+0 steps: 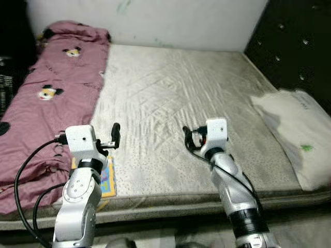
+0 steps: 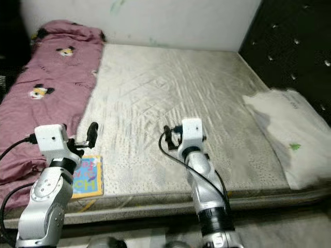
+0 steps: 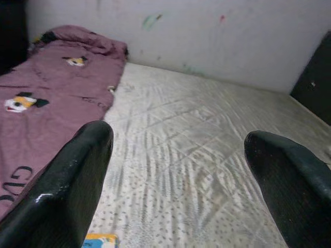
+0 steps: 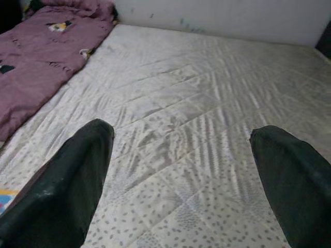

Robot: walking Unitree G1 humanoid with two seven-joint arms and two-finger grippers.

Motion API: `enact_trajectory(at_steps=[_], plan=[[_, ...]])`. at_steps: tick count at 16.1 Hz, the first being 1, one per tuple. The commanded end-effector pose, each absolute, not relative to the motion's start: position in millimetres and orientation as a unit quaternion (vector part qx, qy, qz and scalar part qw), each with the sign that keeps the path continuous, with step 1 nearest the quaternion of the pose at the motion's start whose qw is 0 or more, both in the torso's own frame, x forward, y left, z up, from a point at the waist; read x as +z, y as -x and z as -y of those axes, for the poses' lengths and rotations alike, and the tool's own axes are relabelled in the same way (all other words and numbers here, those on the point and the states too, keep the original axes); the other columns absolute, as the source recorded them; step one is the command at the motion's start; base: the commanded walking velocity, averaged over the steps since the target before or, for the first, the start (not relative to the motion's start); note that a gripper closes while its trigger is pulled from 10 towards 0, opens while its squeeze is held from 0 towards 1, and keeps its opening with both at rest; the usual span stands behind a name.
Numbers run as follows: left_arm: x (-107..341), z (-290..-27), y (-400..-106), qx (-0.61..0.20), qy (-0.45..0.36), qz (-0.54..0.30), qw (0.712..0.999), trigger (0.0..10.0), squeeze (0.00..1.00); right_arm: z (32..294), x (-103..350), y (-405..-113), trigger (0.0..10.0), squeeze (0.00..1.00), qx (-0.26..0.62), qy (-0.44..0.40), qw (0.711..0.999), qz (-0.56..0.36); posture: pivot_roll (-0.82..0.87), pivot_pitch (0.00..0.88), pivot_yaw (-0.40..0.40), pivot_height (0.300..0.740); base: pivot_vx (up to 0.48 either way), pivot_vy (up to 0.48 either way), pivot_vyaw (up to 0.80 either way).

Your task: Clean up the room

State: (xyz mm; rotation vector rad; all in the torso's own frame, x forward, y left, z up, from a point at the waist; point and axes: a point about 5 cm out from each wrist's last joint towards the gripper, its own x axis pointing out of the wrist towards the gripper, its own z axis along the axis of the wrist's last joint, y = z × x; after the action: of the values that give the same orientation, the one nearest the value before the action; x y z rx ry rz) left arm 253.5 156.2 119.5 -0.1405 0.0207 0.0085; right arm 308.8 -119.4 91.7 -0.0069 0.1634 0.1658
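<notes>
A mauve blanket [image 1: 51, 93] with cartoon prints lies bunched along the left side of the bed. A colourful children's book [image 2: 88, 175] rests on the grey quilted mattress [image 1: 176, 88] near its front edge, just below my left arm. A white pillow [image 1: 295, 129] sits at the right edge. My left gripper [image 1: 115, 135] hovers open above the front left of the mattress, just past the book. My right gripper [image 1: 189, 138] is open too, over the front middle. Both wrist views show spread black fingers [image 3: 77, 175] with bare mattress between them.
A dark padded headboard [image 1: 300, 46] runs along the right side, and a pale wall [image 1: 170, 20] stands at the far end. Dark objects [image 1: 8, 77] sit beyond the blanket on the left. The bed's front edge [image 1: 170, 204] is close below my arms.
</notes>
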Motion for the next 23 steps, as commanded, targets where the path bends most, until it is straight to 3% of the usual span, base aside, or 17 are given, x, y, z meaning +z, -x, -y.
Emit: enact_trajectory(at_steps=[1,16,23], plan=[[120.3,-151.7,-253.9,-0.001,0.072,-0.012,0.997,10.0,0.00,126.0,87.1,-307.6,10.0,0.00,0.071,0.004,0.993,-0.096,0.11,0.000,-0.062,0.740,0.000,0.480,0.00],[123.1,-152.1,-255.2,0.000,0.060,0.001,0.998,10.0,0.00,124.1,86.3,-308.6,10.0,0.00,0.076,0.002,0.992,-0.100,0.11,0.000,-0.062,0.740,0.000,0.480,0.00],[126.3,-150.3,-255.6,-0.008,0.063,0.011,0.998,10.0,0.00,123.8,87.1,-309.4,10.0,0.00,0.078,-0.003,0.992,-0.097,0.12,0.000,-0.065,0.740,0.000,0.000,0.00]])
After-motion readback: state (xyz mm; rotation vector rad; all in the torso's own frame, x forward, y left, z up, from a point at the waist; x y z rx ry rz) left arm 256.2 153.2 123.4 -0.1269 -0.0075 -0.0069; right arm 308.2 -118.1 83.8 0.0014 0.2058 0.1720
